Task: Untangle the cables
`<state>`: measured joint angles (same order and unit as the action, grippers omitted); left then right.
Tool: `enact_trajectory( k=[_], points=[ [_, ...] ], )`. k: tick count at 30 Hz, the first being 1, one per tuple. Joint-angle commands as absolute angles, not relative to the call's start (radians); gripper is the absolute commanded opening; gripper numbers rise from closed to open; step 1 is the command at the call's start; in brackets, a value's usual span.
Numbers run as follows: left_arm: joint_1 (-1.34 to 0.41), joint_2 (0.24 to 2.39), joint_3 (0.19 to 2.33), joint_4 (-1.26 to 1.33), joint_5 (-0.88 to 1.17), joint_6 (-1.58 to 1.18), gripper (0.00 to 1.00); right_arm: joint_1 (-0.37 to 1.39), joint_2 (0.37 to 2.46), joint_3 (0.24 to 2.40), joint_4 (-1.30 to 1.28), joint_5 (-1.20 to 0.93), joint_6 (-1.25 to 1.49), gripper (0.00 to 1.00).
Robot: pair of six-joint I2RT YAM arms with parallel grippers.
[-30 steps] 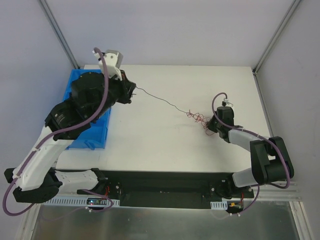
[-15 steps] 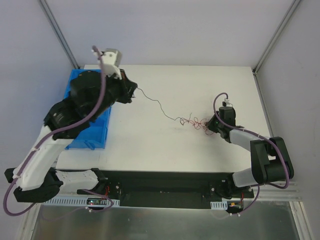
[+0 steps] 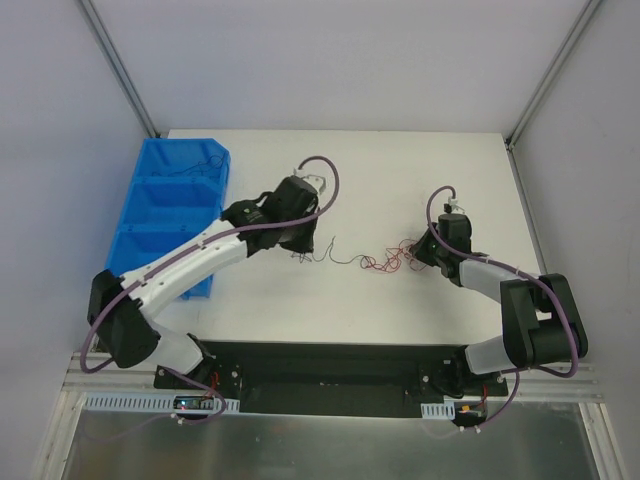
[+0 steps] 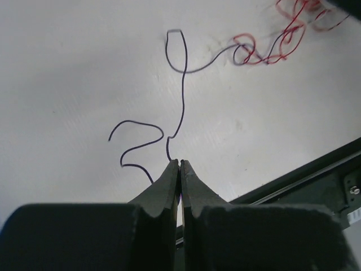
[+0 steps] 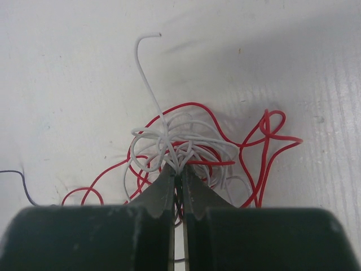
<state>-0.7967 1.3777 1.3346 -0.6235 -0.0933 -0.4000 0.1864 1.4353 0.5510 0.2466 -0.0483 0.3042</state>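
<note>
Left wrist cam: left gripper (image 4: 179, 164) is pinched tight on the dark wire (image 4: 181, 101), which snakes toward 1 o'clock into red loops. The right wrist cam shows the right gripper (image 5: 179, 169) clamped on the pale-and-red clump (image 5: 186, 144). Overhead, the cables (image 3: 385, 263) lie mid-table (image 3: 350, 165), with open room toward 12 and a blue bin (image 3: 165, 200) at 9.

The left gripper (image 4: 179, 164) has matte black fingers. The thin curly dark wire (image 4: 183, 101) pinched at their tips reads blackish violet against the plain white tabletop (image 4: 67, 68). Beyond those fingers, to the right, lie glossy red thin wires (image 4: 271, 60). The right gripper (image 5: 179, 169) is black too. Its tips clamp a pale grey-white looped wire (image 5: 148, 84), ringed by bright red loops. Elsewhere there is a saturated blue plastic bin (image 3: 165, 200), purple arm cables (image 3: 428, 212), and white arm shells (image 3: 180, 270) with black joints.
</note>
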Motion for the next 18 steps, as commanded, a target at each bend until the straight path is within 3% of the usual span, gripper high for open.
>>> enact_trajectory(
  k=[1, 7, 9, 14, 18],
  points=[
    [-0.787, 1.436, 1.27, -0.569, -0.002, -0.405, 0.05, 0.179, 1.419, 0.546, 0.252, -0.08, 0.298, 0.01],
    [-0.778, 1.431, 1.288, -0.561, 0.029, -0.292, 0.65, 0.178, 1.427, 0.549, 0.25, -0.084, 0.302, 0.01],
    [-0.773, 1.433, 1.302, -0.545, 0.064, -0.279, 0.74, 0.178, 1.43, 0.554, 0.252, -0.092, 0.304, 0.01],
    [-0.769, 1.564, 1.373, -0.445, 0.302, -0.241, 0.74, 0.178, 1.445, 0.561, 0.25, -0.106, 0.304, 0.01],
    [-0.765, 1.721, 1.472, -0.411, 0.46, -0.173, 0.62, 0.167, 1.439, 0.56, 0.241, -0.107, 0.304, 0.01]
  ],
)
